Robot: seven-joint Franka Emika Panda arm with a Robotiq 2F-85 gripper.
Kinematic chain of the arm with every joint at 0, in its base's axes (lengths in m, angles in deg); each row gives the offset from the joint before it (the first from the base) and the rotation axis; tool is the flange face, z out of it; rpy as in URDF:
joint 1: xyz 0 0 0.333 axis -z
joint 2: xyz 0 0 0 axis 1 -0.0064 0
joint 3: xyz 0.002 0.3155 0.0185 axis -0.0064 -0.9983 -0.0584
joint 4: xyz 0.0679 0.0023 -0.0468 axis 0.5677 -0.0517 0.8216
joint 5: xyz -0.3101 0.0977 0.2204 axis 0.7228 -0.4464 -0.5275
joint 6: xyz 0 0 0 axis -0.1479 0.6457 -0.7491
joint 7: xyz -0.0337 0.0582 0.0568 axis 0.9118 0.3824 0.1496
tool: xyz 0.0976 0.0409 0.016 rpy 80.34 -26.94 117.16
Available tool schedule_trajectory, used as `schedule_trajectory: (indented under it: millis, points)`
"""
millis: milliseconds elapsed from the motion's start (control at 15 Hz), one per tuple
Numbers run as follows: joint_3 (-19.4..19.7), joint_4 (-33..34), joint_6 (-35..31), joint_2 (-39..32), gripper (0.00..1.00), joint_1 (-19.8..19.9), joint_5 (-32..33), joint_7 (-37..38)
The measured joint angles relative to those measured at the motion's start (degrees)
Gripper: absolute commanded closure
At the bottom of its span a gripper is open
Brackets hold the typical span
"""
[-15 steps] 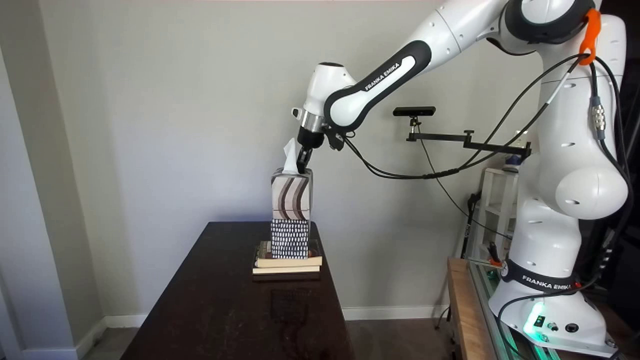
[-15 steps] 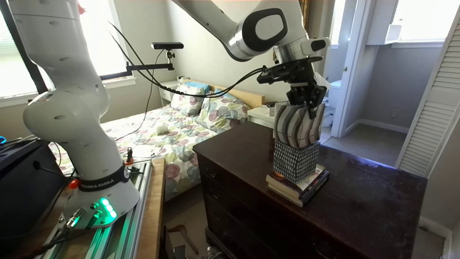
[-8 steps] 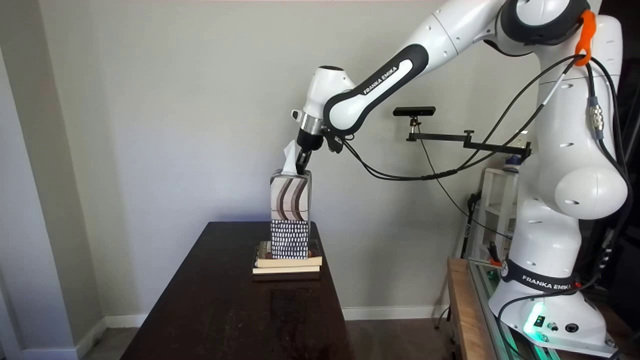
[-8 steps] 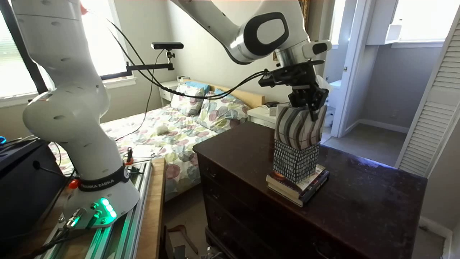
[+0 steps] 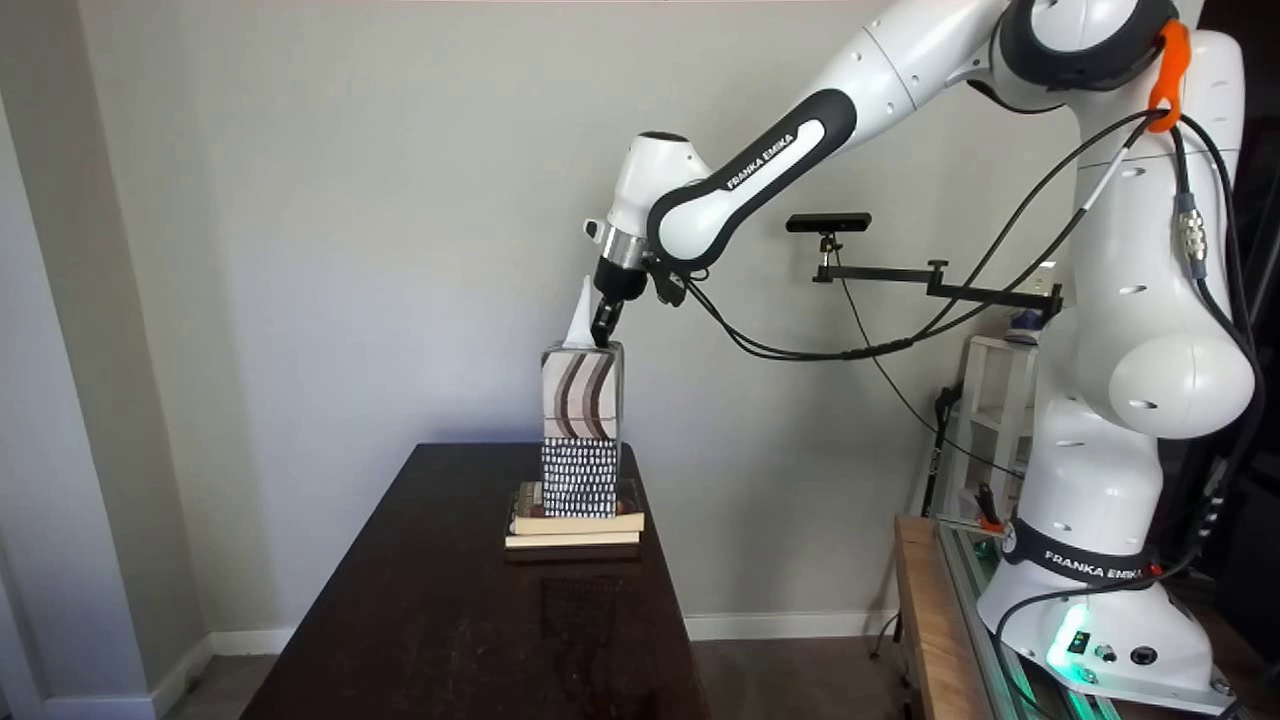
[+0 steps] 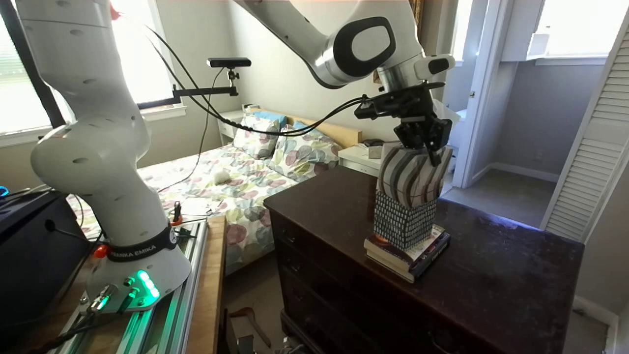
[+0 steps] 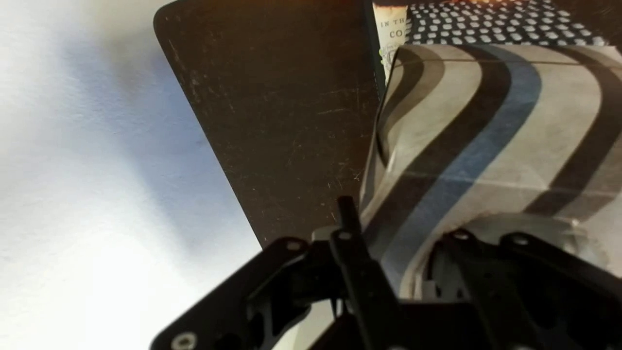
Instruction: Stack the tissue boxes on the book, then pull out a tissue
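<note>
Windows (image 6: pixel 135 61) blown out; wall (image 7: pixel 87 287) overexposed, wrist view; dresser front (image 6: pixel 339 300) shadowed.

Patterned pillows (image 6: pixel 305 153) rest on a bed (image 6: pixel 245 196) beside a white nightstand (image 6: pixel 357 157).

End effector (image 7: pixel 402 219), jaws apart, at the wavy-striped tissue box (image 7: pixel 495 116), dotted box (image 7: pixel 486 23) and book (image 7: pixel 391 41) beyond.

I've got a glossy white arm (image 5: pixel 900 65), black joint trim (image 6: pixel 342 49), FRANKA EMIKA lettered on forearm (image 5: pixel 770 155) and base band (image 6: pixel 141 251). Silver wrist ring (image 5: pixel 624 247), black gripper (image 5: pixel 603 335), pale round screws (image 7: pixel 184 341). Black cables (image 5: pixel 865 353), orange piece (image 5: pixel 1167 80) up top, green lights (image 6: pixel 147 283) on my base (image 5: pixel 1150 625).
</note>
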Motion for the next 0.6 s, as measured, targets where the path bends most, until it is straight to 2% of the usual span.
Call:
schedule_trajectory:
  millis: [267, 600]
  points:
    - [0.03, 0.09, -0.70, 0.00, 0.28, 0.05, 0.00, 0.00]
    - [-0.01, 0.08, -1.36, 0.00, 0.34, 0.05, -0.43, 0.06]
